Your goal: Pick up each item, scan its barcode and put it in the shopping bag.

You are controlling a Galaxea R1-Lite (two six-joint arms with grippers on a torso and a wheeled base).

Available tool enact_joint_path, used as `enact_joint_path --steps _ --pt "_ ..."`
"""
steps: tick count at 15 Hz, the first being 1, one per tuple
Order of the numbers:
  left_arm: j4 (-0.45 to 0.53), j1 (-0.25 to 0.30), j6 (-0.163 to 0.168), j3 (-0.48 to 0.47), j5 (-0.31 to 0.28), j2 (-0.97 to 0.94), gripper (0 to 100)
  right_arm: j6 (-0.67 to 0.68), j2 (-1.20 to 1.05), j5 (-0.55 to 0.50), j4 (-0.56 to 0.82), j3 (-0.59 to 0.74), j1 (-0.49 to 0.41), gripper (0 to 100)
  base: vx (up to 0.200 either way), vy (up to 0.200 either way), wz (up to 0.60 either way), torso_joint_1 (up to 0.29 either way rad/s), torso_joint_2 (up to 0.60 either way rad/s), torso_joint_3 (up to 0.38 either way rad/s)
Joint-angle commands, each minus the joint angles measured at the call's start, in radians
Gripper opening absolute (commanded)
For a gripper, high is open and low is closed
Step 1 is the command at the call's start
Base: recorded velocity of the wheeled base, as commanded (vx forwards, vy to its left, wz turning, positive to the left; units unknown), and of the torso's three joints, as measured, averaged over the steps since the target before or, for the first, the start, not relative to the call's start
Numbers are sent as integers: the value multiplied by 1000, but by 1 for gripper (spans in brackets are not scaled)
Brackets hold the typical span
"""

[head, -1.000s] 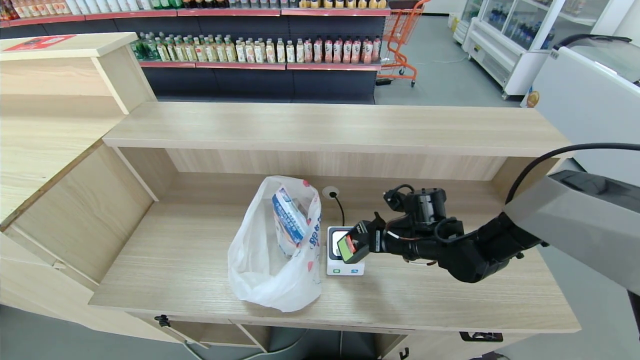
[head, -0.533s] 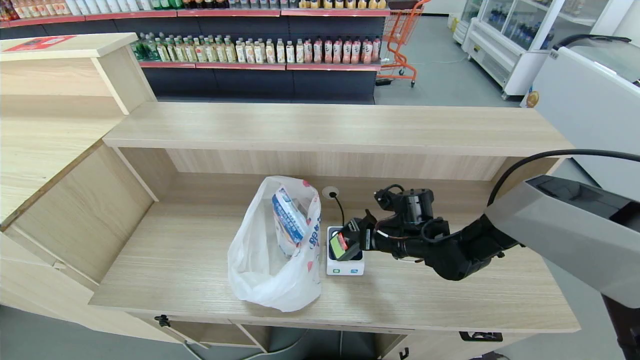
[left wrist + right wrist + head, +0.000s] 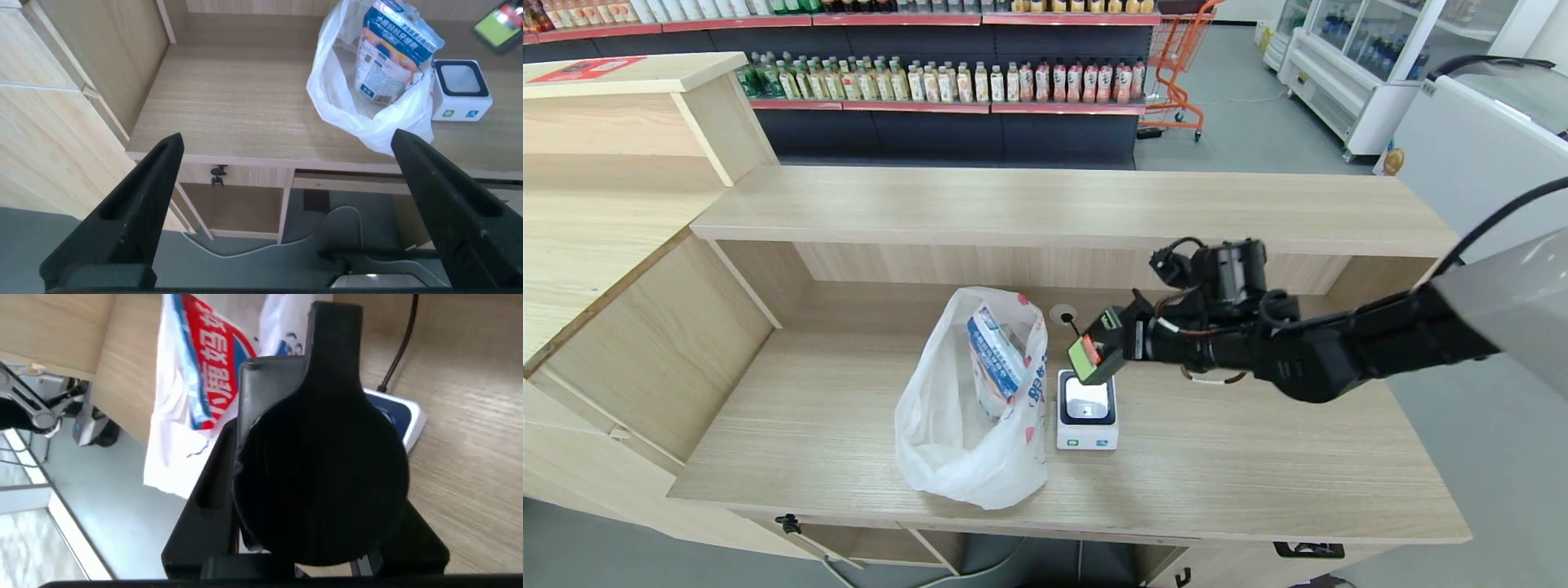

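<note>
**Item in hand.** Dark item with a green-and-red label, clamped between the fingers of the black right gripper. Held in the air, tilted, green face toward the bag. Positioned at 12 o'clock of the scanner, over its far edge and apart from it.

**Scanner.** White box-shaped barcode scanner with dark glass window, standing on the light wooden checkout counter. Just beside the bag, at its 3 o'clock. Thin black cable leading off at 12 o'clock to a round port in the countertop.

**Bag.** White thin-plastic shopping bag with red and blue print, standing slumped with its mouth open upward, near the counter's middle. Already loaded: one blue-and-white printed soft pouch, upright and leaning, its top above the bag's rim.

**Left gripper**. Dark fingers spread wide, nothing between them. Hanging off the counter's near edge at about 7 o'clock of the bag, well apart from all goods.

**Progress, as judged.**
- Done: at least one item bagged, and a second item picked up and brought to the scanner.
- Not determinable: whether the barcode has registered, since no barcode face or scanner signal is legible.
- Left: confirming the scan, carrying the item toward 9 o'clock over the bag's open mouth, then releasing it beside the pouch.
- Caution: soft bag rim liable to fold inward under a low approach, so a high entry seems advisable.
</note>
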Motion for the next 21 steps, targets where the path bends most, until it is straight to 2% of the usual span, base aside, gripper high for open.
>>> enact_joint_path --steps 1,3,9,16,21 --pt "0 0 0 0 0 0 100 -184 -276 -51 121 52 -24 0 0 0 0 0 0 0" --pt "0 0 -2 0 0 0 100 -264 -371 -70 121 146 -41 0 0 0 0 0 0 0" --pt "0 0 -2 0 0 0 100 -259 -536 -5 125 322 -29 0 0 0 0 0 0 0" --pt "0 0 1 0 0 0 100 -258 -550 25 125 362 -29 0 0 0 0 0 0 0" --pt "0 0 3 0 0 0 100 -247 -530 53 122 361 -21 0 0 200 0 3 1 3"
